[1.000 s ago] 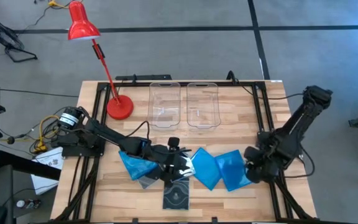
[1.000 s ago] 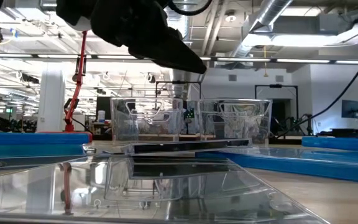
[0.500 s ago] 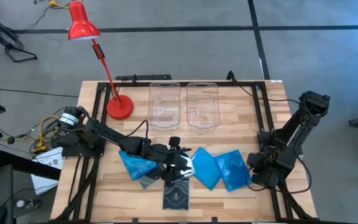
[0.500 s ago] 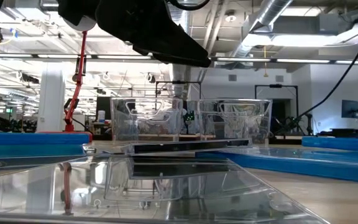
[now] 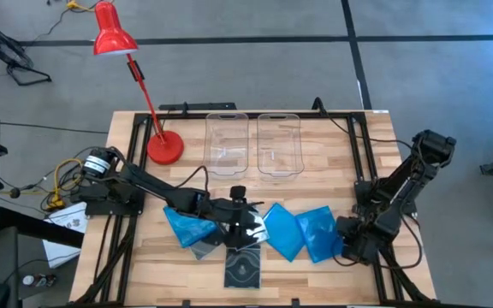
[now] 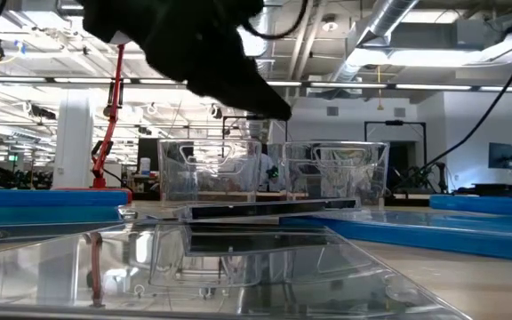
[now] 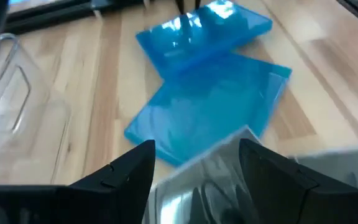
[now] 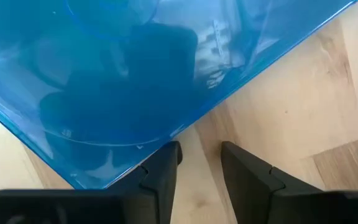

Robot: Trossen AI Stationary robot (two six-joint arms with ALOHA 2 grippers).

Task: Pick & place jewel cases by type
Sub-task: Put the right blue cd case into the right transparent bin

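High view shows our left end effector (image 5: 245, 224) open above the clear jewel case (image 5: 243, 268); it may snag overlapping blue jewel cases (image 5: 282, 229). Our right end effector (image 5: 347, 245), seemingly parted and empty, could nudge the rightmost blue case (image 5: 321, 233).

Bare table (image 5: 332, 171) right of bins (image 5: 254, 144), jewel cases (image 5: 296, 231) crowding front

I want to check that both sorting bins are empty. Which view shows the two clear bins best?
The high view: it looks straight down into both clear bins, showing bare bottoms. The low view shows only their side walls; the left wrist view catches one corner; the right wrist view shows none.
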